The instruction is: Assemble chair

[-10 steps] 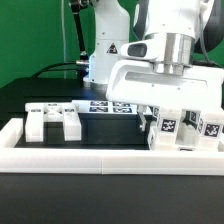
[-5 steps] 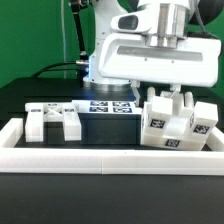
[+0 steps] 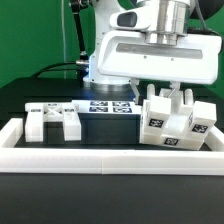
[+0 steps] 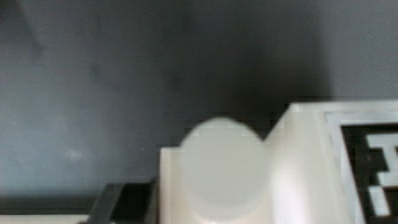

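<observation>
In the exterior view my gripper (image 3: 167,99) hangs at the right over a cluster of white tagged chair parts (image 3: 178,124). Its two fingers (image 3: 151,97) reach down on either side of the cluster's upper block, and the jaws are shut on it. The cluster sits tilted, leaning toward the exterior view's right, inside the white border frame (image 3: 100,151). Two more white chair pieces (image 3: 50,118) rest at the left. The wrist view shows a rounded white part (image 4: 222,172) close up, with a tagged white block (image 4: 349,160) beside it over the dark table.
The marker board (image 3: 110,105) lies behind bare dark table top in the middle. The robot's white base (image 3: 105,55) stands at the back. The border frame's front rail closes off the near side.
The gripper has risen from low over the parts. The gripped cluster, upright a second ago, now leans to the exterior view's right. Little has moved in the last half second.
</observation>
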`<state>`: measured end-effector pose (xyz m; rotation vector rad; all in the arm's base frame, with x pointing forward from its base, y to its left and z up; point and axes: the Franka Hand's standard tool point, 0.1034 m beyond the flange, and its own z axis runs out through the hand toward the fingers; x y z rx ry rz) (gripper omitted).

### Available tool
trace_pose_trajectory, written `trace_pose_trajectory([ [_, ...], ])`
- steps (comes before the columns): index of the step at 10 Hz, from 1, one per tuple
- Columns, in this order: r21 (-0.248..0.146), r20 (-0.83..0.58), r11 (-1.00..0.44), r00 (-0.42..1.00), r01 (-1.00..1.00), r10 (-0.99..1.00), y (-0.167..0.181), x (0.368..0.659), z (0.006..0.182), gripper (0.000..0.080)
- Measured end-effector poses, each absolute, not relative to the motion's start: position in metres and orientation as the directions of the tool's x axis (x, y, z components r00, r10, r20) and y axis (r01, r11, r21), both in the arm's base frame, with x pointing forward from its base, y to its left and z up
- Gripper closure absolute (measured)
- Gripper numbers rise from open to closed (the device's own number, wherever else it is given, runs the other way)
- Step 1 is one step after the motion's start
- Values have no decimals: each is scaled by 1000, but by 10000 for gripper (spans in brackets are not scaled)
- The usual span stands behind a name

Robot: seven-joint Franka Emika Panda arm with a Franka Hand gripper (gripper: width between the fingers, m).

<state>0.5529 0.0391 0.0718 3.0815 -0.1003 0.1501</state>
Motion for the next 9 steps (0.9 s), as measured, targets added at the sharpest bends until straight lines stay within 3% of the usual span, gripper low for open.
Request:
trace_pose_trajectory([
  [6,61,-381,-994,919,-87,-103,31,540,85,461],
  [9,87,-522,-991,842,-103,-133,14,549,78,461],
])
